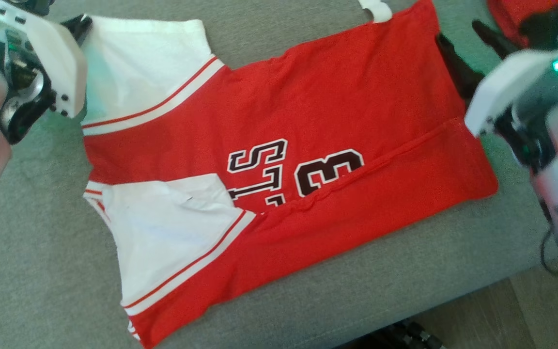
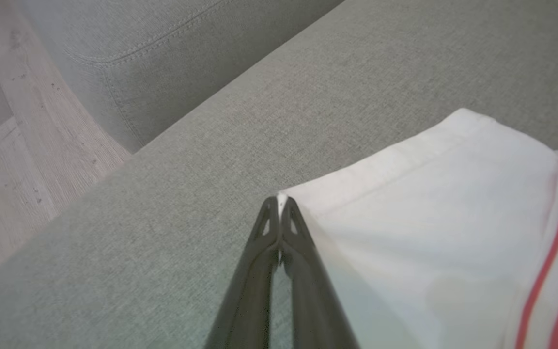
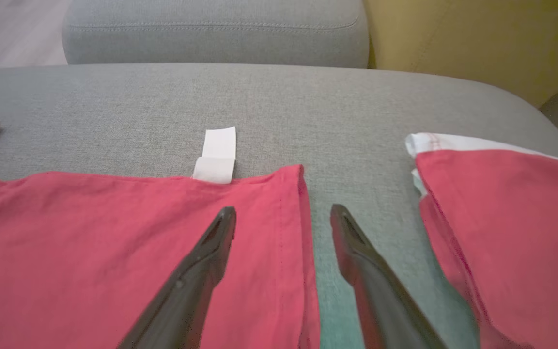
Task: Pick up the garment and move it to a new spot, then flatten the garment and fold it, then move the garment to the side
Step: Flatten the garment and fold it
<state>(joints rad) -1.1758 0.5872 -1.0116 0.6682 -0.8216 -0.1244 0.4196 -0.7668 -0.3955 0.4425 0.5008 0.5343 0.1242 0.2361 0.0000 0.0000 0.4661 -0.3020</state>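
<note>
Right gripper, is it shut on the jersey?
No, the right gripper is open, its fingers spread either side of the red jersey's hem.

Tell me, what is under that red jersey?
The jersey lies on a grey cushion, seen around its edges. Its folded-over edge covers part of the black lettering; anything else beneath is hidden.

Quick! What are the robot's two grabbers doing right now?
Left gripper: closed, pinching the corner of the garment at its white sleeve.
Right gripper: open, holding nothing, fingers straddling the garment's red edge.
</note>
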